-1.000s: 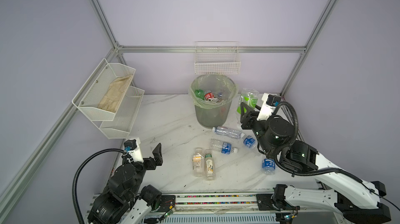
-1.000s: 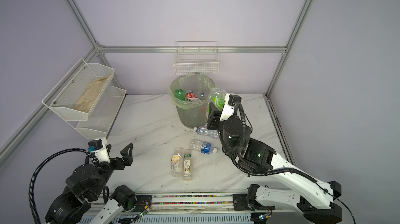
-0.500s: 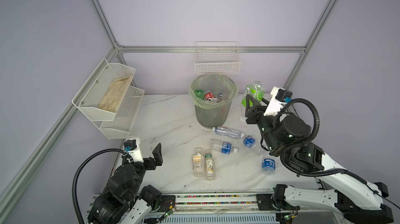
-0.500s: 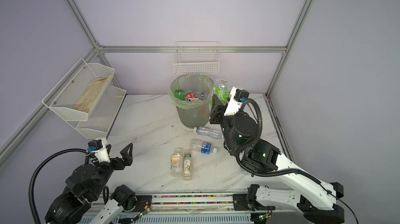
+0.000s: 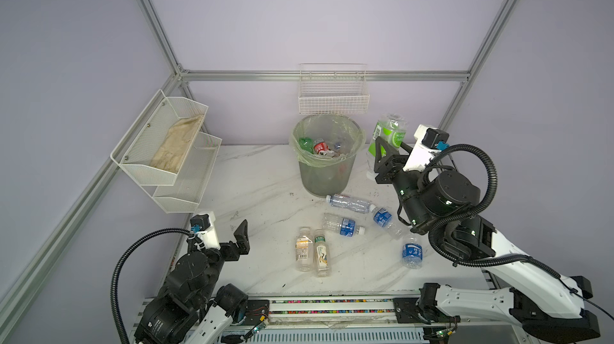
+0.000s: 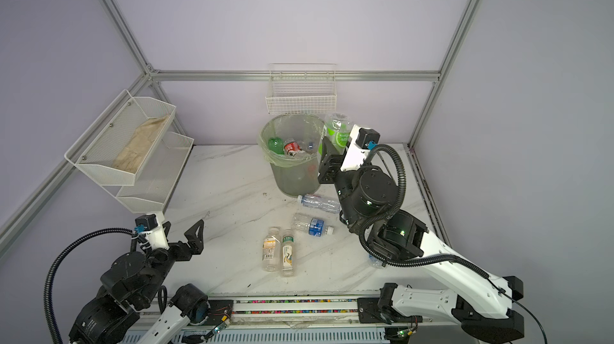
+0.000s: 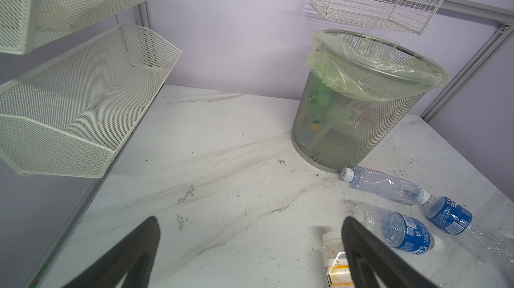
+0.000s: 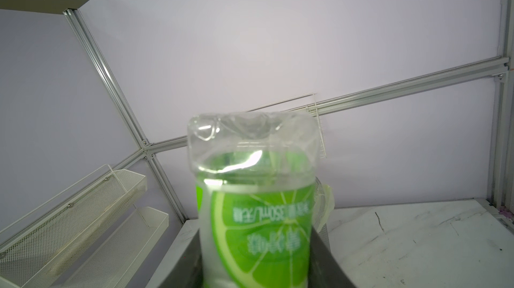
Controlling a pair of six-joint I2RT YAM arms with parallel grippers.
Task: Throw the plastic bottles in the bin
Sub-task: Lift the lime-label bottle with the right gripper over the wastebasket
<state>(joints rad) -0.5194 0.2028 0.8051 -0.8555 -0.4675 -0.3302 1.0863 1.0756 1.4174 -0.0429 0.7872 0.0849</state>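
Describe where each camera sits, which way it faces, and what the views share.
Top views: high up front, looking down on table, bin, left arm, right arm.
Left wrist: low, facing the bin; open left gripper frames the view.
Right wrist: raised, facing the back wall; right gripper shut on lime-label bottle.
Shared: wire basket appears in all.

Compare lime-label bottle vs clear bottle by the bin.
The lime-label bottle is held up by the right gripper beside the bin; the clear bottle lies on the table. The lime-label bottle has a green wrap; the clear bottle looks nearly bare. Both are transparent plastic.
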